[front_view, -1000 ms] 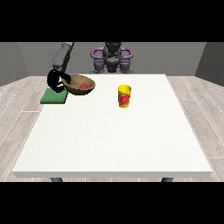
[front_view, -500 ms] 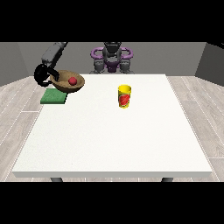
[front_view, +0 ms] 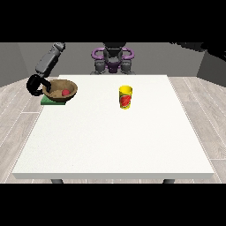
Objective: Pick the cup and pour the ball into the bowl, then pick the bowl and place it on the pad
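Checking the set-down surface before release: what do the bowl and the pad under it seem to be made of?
The bowl looks wooden: brown with darker, grain-like mottling and a matte finish, though it could be a painted pattern. The pad looks like a thin, flat, matte green mat, perhaps foam or rubber; only its uniform colour and low edge show, so that stays a guess.

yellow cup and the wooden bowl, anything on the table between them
Nothing: in the front view only bare white table lies between the yellow cup and the wooden bowl.
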